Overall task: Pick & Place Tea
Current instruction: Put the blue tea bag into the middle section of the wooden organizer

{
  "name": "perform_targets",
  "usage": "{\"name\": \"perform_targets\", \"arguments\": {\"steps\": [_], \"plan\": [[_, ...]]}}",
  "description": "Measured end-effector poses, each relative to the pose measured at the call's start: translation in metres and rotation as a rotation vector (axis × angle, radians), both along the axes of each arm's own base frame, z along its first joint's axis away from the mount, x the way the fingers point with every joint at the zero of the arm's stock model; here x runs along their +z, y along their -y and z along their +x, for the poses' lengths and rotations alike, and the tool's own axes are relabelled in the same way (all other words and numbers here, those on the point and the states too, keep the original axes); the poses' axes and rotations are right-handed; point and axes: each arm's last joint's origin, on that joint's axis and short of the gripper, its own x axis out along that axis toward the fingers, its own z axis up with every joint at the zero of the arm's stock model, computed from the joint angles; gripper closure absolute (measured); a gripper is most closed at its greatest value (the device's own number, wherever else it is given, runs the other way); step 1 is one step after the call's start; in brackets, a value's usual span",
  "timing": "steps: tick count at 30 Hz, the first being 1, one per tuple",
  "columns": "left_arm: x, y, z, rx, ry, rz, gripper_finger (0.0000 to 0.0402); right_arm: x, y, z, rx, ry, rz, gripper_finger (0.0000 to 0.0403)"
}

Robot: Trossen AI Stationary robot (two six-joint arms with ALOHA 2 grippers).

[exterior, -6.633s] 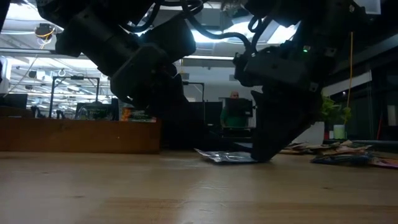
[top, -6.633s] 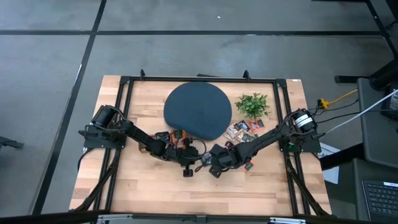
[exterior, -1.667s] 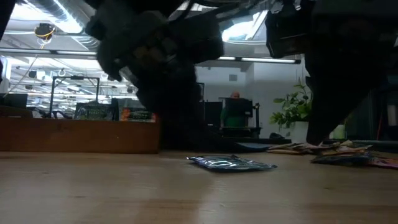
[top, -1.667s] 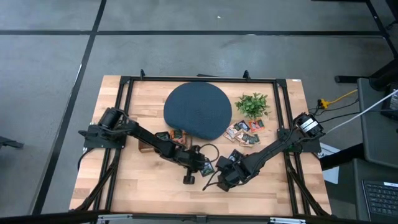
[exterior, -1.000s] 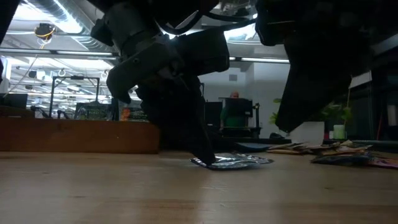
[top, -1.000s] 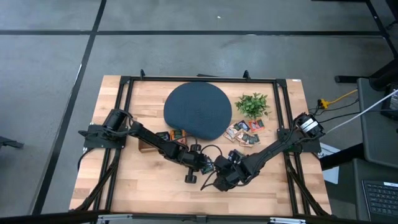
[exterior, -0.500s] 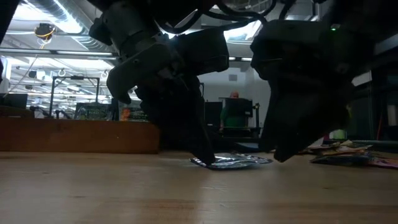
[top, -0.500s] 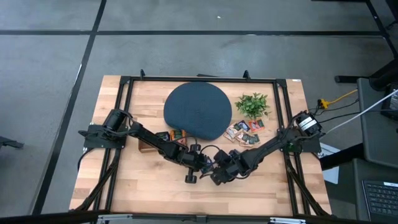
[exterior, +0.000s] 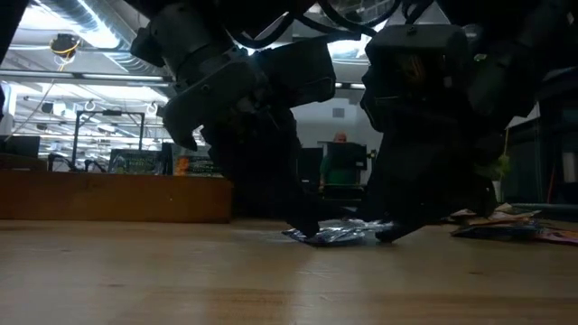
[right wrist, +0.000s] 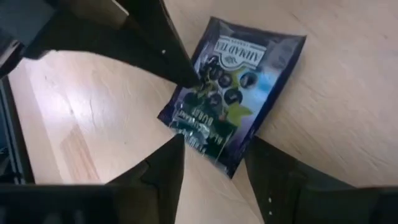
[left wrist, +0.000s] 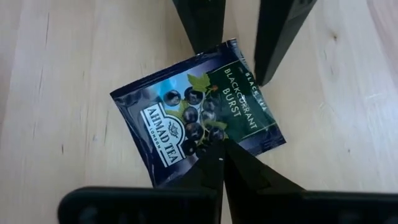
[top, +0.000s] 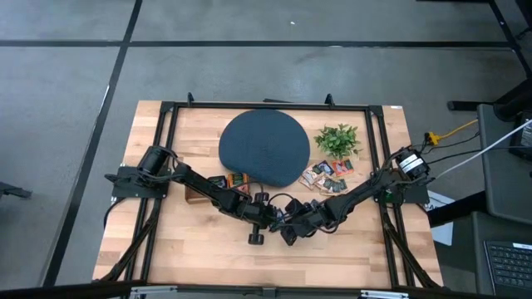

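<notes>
One dark sachet (left wrist: 199, 118) printed "Blackcurrant Burst" lies flat on the wooden table, also seen in the right wrist view (right wrist: 239, 87) and low view (exterior: 343, 233). My left gripper (left wrist: 221, 149) is shut, with its tip on the sachet. My right gripper (right wrist: 214, 155) is open and low at the table. Its two fingers stand either side of the sachet's end opposite the left gripper. In the high view both grippers meet near the table's middle (top: 281, 224) and hide the sachet. More sachets (top: 326, 176) lie piled beside the dark disc (top: 264, 148). My left gripper presses its shut fingertips (right wrist: 186, 78) down on the printed face of the sachet (left wrist: 214, 134), near one edge. It comes slanting from above on the table's left side. The sachet lies on the table under the tip. My right gripper: I cannot tell whether its fingers (left wrist: 202, 34) touch the sachet's edge.
A small green plant (top: 337, 139) stands at the far right beside the disc. A few more sachets (top: 230, 180) lie left of the disc, under my left arm. A black frame (top: 166, 112) rims the table. Bare wood (top: 208, 249) lies along the near edge.
My right gripper has moved toward the table's near edge and stayed low at the sachet, staying open. Its fingers now flank the sachet's end. My left gripper has come down with its shut tip onto the sachet.
</notes>
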Motion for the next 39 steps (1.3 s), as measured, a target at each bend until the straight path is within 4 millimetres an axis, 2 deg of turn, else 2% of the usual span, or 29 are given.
{"name": "perform_targets", "arguments": {"steps": [4, 11, 13, 16, 18, 22, 25, 33, 39], "plan": [[0.001, 0.001, 0.002, 0.000, 0.022, -0.007, 0.0400, -0.001, 0.000, 0.000, -0.005, 0.000, -0.008, 0.0271], [0.002, 0.001, 0.002, -0.005, 0.028, -0.016, 0.0397, -0.002, 0.001, 0.000, 0.017, 0.008, -0.063, 0.0375], [0.002, 0.002, 0.002, -0.019, 0.020, -0.032, 0.0398, -0.001, 0.002, 0.000, 0.017, 0.012, -0.077, 0.0394], [0.005, 0.002, -0.001, -0.051, -0.008, -0.061, 0.0397, -0.001, 0.002, 0.000, 0.023, 0.014, -0.093, 0.0391], [0.015, 0.001, -0.004, -0.063, -0.003, -0.054, 0.0393, -0.001, 0.002, 0.000, 0.029, 0.015, -0.097, 0.0393], [0.037, -0.001, -0.013, -0.047, 0.015, 0.026, 0.0380, -0.002, 0.002, 0.000, 0.055, 0.013, -0.122, 0.0397], [0.046, -0.005, -0.019, -0.004, -0.001, 0.088, 0.0365, -0.001, 0.003, 0.000, 0.062, 0.018, -0.149, 0.0395], [0.039, -0.017, -0.025, 0.065, -0.052, 0.072, 0.0308, -0.001, 0.003, 0.001, 0.137, 0.027, -0.231, 0.0398], [0.036, -0.026, -0.025, 0.114, -0.033, -0.022, 0.0261, -0.001, 0.003, 0.001, 0.180, 0.038, -0.289, 0.0399]]}}
